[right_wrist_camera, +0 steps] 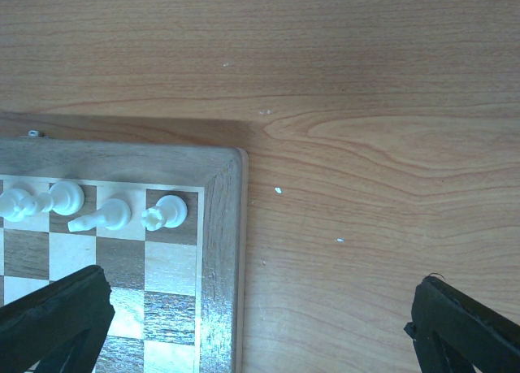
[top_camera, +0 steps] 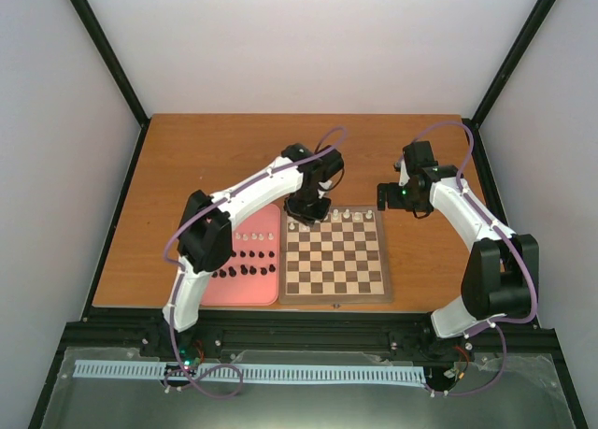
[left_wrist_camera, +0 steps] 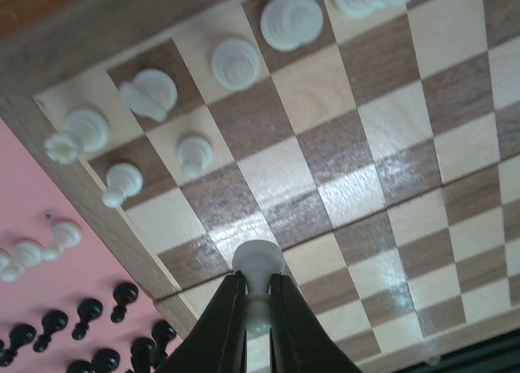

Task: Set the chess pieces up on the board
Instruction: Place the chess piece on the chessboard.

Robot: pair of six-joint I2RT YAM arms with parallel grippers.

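Left hand [left_wrist_camera: 258, 296] grips a white pawn [left_wrist_camera: 258, 263] upright over the board [left_wrist_camera: 382, 121]; the next free second-row square lies ahead, beside two set pawns [left_wrist_camera: 195, 153]. Right hand [right_wrist_camera: 260, 324] hangs open.

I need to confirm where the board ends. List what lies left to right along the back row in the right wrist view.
Three white chess pieces on the back row → the corner rook → the brown border of the board → the bare wooden table.

Pink tray [top_camera: 245, 293] on wooden table [top_camera: 215, 158]
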